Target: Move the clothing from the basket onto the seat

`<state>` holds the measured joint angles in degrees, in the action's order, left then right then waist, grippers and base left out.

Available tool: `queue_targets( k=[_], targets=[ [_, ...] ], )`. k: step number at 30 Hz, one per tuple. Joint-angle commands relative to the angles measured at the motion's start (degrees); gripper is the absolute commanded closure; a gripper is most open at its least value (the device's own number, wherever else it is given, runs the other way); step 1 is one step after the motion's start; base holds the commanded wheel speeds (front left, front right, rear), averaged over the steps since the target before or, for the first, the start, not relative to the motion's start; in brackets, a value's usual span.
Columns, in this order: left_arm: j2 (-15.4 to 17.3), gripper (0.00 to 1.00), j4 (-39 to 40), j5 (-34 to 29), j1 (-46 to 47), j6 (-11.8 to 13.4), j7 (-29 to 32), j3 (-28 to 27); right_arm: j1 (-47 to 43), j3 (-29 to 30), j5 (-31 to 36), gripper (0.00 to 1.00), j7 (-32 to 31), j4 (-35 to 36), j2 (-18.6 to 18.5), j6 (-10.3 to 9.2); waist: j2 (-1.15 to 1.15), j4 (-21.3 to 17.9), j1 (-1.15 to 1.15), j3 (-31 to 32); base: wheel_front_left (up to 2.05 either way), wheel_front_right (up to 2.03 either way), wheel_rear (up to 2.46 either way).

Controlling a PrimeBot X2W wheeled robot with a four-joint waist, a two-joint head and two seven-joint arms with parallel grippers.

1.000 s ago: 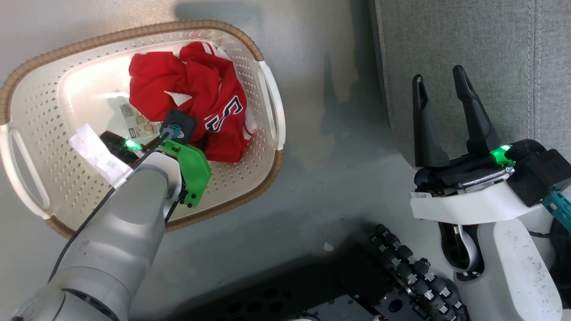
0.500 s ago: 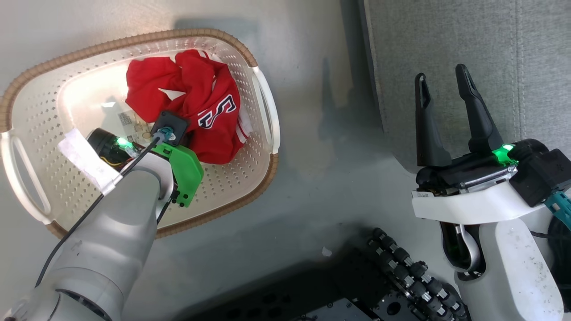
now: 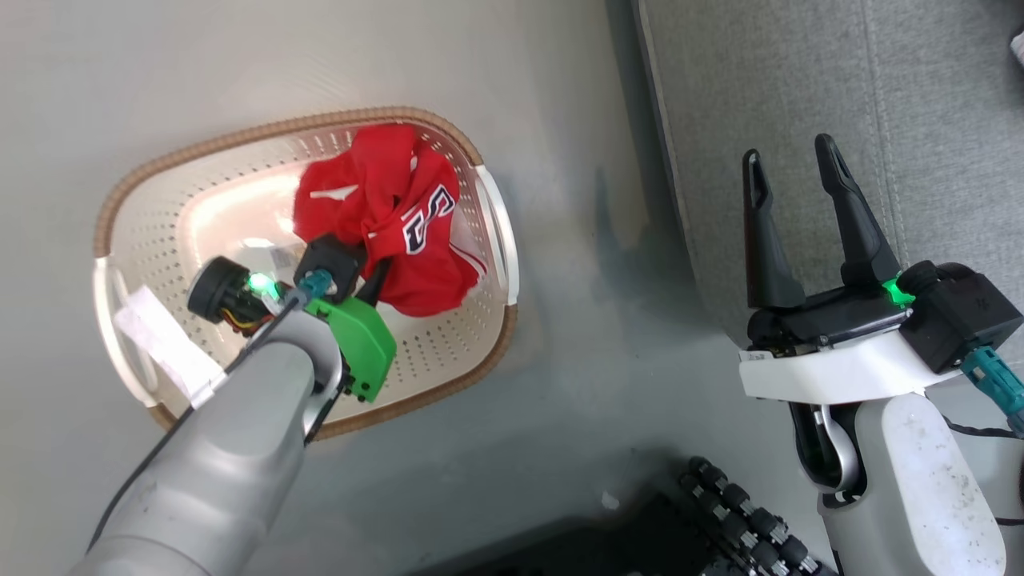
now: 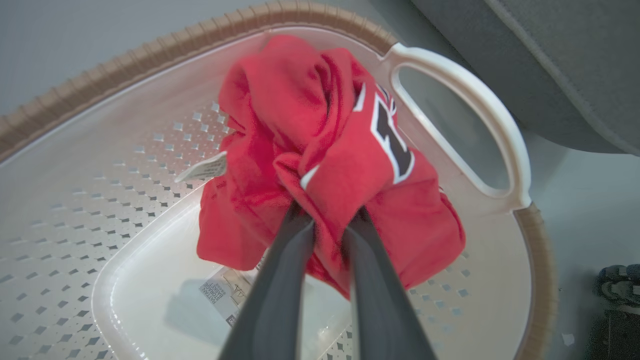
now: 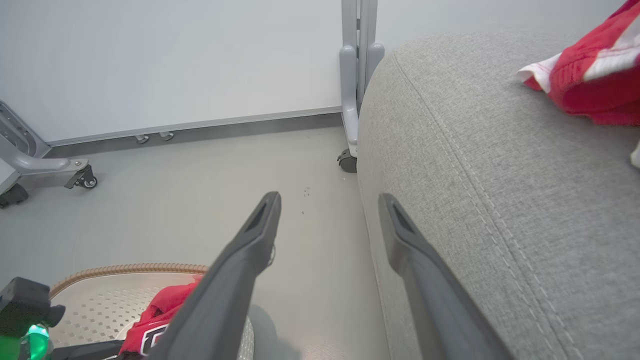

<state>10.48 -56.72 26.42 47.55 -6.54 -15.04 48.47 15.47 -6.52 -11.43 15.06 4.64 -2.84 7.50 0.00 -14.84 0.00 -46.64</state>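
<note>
The clothing [image 4: 320, 150], a red garment with navy-and-white lettering, hangs bunched above the floor of the basket [image 4: 100, 165], and my left gripper [image 4: 327, 220] is shut on a fold of it. From the head view the clothing [image 3: 384, 208] sits at the right end of the basket [image 3: 152, 216], where my left gripper [image 3: 378, 272] reaches in under its wrist camera. My right gripper [image 3: 792, 176] stands open and holds nothing over the left edge of the grey seat [image 3: 800, 80]. A second red garment with white trim [image 5: 590, 75] lies on the seat [image 5: 500, 190].
The basket stands on a grey floor [image 3: 576, 336] just left of the seat. A label sticker [image 4: 227, 292] lies on the basket floor. A grey wheeled frame [image 5: 355, 75] stands against the white wall behind the seat, another caster leg [image 5: 50, 167] further left. My dark base [image 3: 744, 520] is below.
The head camera has shifted, so the basket looks smaller and further right. My left gripper has drawn the red garment up into a tighter bunch. The right gripper stays open.
</note>
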Motion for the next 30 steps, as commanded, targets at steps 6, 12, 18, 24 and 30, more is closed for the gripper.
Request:
queue_targets(
  k=[6,12,18,24,30],
  targets=[
    [1.0,1.00,9.2,-2.5,-6.7,0.9,-0.2,-4.1,-1.9,0.5,1.4,0.00,-0.3,-1.6,-0.1,-0.02,0.00,3.4,0.00,8.5,0.00,0.00,0.00],
    [0.6,1.00,16.5,-4.6,-12.0,0.8,-0.2,-8.3,-3.6,1.2,2.3,0.00,-1.9,-2.1,-0.1,-0.02,0.00,5.5,0.00,13.8,0.00,0.00,0.00],
    [0.1,1.00,23.6,-7.0,-16.9,0.8,-0.2,-13.1,-5.6,1.9,3.3,0.00,-3.8,-1.5,-0.2,-0.02,0.00,7.9,0.00,18.7,0.00,0.00,0.00],
    [-0.7,1.00,30.9,-9.0,-21.1,0.8,-0.2,-18.4,-7.5,2.7,3.9,0.00,-5.9,-0.3,-0.1,-0.02,0.00,10.2,0.00,22.9,0.00,0.00,0.00],
    [-1.7,1.00,37.6,-10.7,-24.7,0.5,-0.2,-23.6,-9.1,3.0,4.7,0.00,-7.9,1.3,-0.1,-0.02,0.00,11.9,0.00,26.6,0.00,0.00,0.00]
  ],
)
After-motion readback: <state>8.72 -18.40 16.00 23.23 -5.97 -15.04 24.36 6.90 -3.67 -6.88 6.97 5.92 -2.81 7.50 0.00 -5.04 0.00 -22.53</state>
